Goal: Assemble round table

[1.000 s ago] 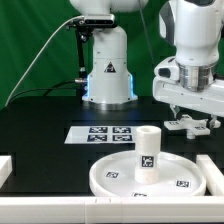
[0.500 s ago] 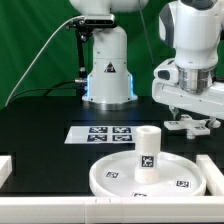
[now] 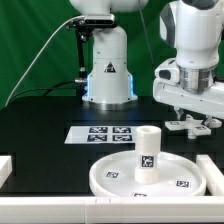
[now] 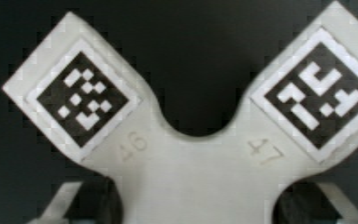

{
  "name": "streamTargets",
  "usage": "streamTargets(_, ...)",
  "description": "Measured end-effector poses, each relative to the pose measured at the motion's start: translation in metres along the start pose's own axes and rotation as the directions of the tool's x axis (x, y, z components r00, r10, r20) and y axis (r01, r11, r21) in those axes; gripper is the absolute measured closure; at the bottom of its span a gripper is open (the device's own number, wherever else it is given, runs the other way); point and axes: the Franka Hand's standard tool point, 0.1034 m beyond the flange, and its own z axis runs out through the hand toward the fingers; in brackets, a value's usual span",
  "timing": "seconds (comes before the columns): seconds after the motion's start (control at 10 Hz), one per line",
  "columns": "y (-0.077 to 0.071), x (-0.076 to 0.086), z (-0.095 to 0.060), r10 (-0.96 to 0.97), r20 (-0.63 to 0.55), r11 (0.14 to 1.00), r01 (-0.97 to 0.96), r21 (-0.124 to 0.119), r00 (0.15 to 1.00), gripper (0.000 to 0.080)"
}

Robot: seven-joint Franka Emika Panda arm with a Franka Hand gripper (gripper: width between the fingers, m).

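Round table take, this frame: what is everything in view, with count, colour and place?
round disc: one, white, rimmed, at the front of the table.
post: one, white, tagged, upright on the disc.
cross-shaped piece: one, white, tagged arms, on the table on the exterior view's right, under the gripper.
marker board: one, white with black tags, flat behind the disc.
edge rails: three, white, along the front and at both sides.
table: one, black.
arm base: one, white, back centre.
gripper: one, white, low over the cross-shaped piece with a finger on either side; contact cannot be told.
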Motion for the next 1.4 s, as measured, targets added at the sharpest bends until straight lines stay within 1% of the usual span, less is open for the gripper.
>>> streamTargets(0.2,0.0,0.0,0.0,0.0,0.0,1.0,0.0,0.0,1.0,0.0367)
streamTargets(0.3,0.0,-0.001,-0.002,-0.006,0.007,1.0,0.006,-0.009,1.0,0.0367)
streamTargets(0.4,0.001,-0.003,-0.016,-0.037,0.038,0.998,0.038,-0.042,0.999,0.0367)
streamTargets(0.5,0.0,0.005,-0.039,-0.049,0.052,0.998,0.05,-0.03,0.997,0.0367)
streamTargets(0.6,0.002,0.015,-0.055,-0.066,0.057,0.998,0.067,-0.016,0.996,0.0367)
streamTargets(0.7,0.003,0.021,-0.07,-0.079,0.079,0.997,0.081,-0.015,0.994,0.0367)
streamTargets(0.8,0.005,0.026,-0.088,-0.07,0.116,0.997,0.073,-0.019,0.991,0.0367)
streamTargets(0.9,0.002,0.024,-0.098,-0.038,0.127,0.999,0.042,-0.024,0.991,0.0367)
streamTargets(1.2,0.002,0.024,-0.096,-0.039,0.127,0.999,0.042,-0.023,0.991,0.0367)
streamTargets(1.3,0.004,0.029,-0.1,-0.074,0.136,0.997,0.078,-0.021,0.988,0.0367)
streamTargets(1.4,0.003,0.048,-0.117,-0.106,0.146,0.994,0.108,-0.006,0.984,0.0367)
